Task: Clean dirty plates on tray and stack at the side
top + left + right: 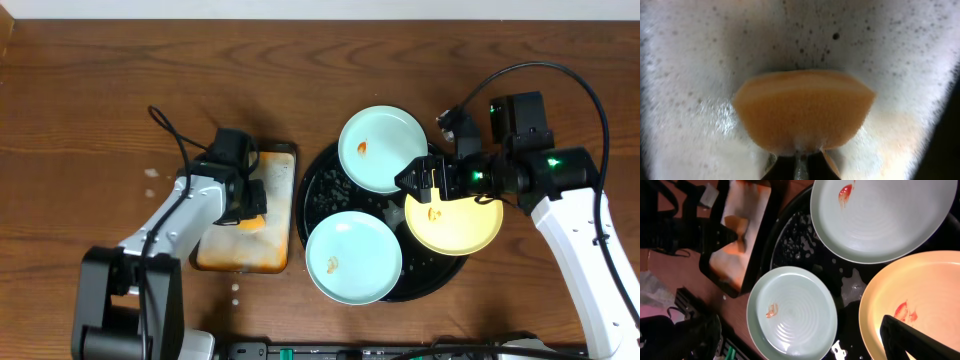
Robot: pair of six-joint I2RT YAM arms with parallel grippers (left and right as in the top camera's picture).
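Observation:
The black tray (322,172) holds three dirty plates. One mint-blue plate (383,150) is at the back, one mint-blue plate (353,257) at the front left and a yellow plate (455,228) at the right, each with orange specks. My right gripper (415,180) hovers open over the yellow plate's left edge. In the right wrist view two dark fingers show, one above the yellow plate (920,290), with the mint plates (792,312) (880,217) beyond it on the wet tray (797,230). My left gripper (800,167) is shut on the orange sponge (802,110) in foam.
A rectangular foamy metal pan (250,250) lies left of the tray, with my left arm reaching into it. It also shows in the right wrist view (747,215). Bare wooden table (90,120) surrounds the tray and the pan. Black equipment sits at the front edge (350,352).

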